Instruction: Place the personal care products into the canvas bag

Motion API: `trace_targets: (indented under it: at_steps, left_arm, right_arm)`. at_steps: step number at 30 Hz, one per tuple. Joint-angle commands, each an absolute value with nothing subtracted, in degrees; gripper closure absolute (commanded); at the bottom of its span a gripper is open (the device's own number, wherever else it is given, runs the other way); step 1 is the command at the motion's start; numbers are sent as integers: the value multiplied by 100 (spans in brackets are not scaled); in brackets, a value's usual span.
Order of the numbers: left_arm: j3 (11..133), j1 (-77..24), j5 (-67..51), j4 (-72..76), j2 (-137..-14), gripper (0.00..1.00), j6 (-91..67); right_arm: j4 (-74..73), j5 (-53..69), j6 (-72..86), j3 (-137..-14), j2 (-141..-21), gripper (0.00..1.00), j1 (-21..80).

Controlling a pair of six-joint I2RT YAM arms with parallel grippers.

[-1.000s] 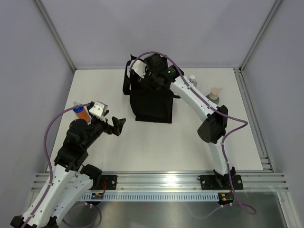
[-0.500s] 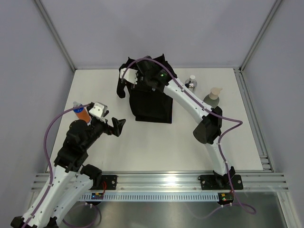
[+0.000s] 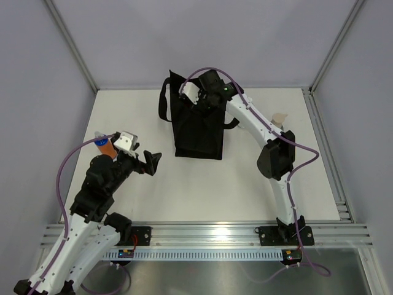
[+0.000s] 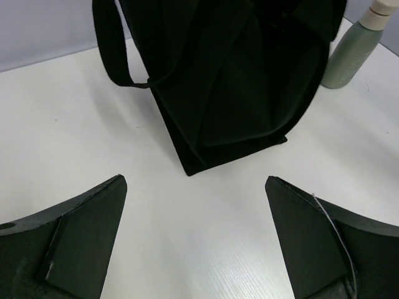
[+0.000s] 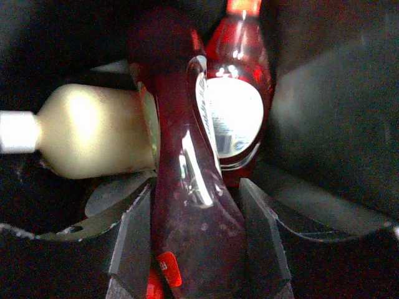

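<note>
The right end effector is down inside the canvas bag; its two fingers press against either side of a dark red bottle, so it is grasping that bottle. The bottle's long axis runs straight ahead from the wrist, between the fingers; which end leads I cannot tell.

Just past the fingertips and a little to their right lies a second dark red bottle. To their left a cream bottle lies on its side, its pale neck pointing further left. So the bag holds two bottles, with a third held in above them; the coming move looks like a simple release, with little room to spare.

The left end effector is spread wide and empty over the worktop; the bag stands straight ahead of it, well apart. A grey-green bottle with a beige cap stands upright ahead and to its right, past the bag, nearer the right arm. An orange-yellow bottle sits behind the left end effector, close by that arm.
</note>
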State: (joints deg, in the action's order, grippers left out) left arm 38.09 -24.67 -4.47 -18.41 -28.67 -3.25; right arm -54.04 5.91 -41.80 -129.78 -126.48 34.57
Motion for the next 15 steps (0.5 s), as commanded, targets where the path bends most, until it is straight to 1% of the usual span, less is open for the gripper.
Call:
trace_targets:
  at_steps: [1, 5, 6, 8, 11, 12, 15]
  left_arm:
    - [3779, -2461, 147, -1530, -2944, 1, -701]
    - [4077, -2461, 1051, -1949, -3128, 1, -1229]
    - [4156, -2461, 1185, -2064, -3172, 1, -1439]
    - [4332, -2461, 1686, -2371, -3269, 1, -1774]
    - [4403, -2461, 2012, -2583, -3278, 1, -2266]
    - [4412, -2461, 2100, -2627, -3270, 1, -2529]
    - [4403, -2461, 2425, -2821, -3226, 1, -3038]
  right_arm:
    - [-5677, 1370, -3824, -12841, -12225, 59, 3340]
    - [-5958, 1634, -3692, -13366, -12480, 36, 3349]
    - [-6020, 1678, -3657, -13438, -12480, 28, 3340]
    - [-6003, 1757, -3551, -13578, -12358, 25, 3349]
    - [-6073, 2046, -3437, -13745, -12016, 22, 3314]
    - [-6091, 2144, -3402, -13772, -11910, 19, 3296]
    - [-6152, 2556, -3305, -13781, -11479, 17, 3278]
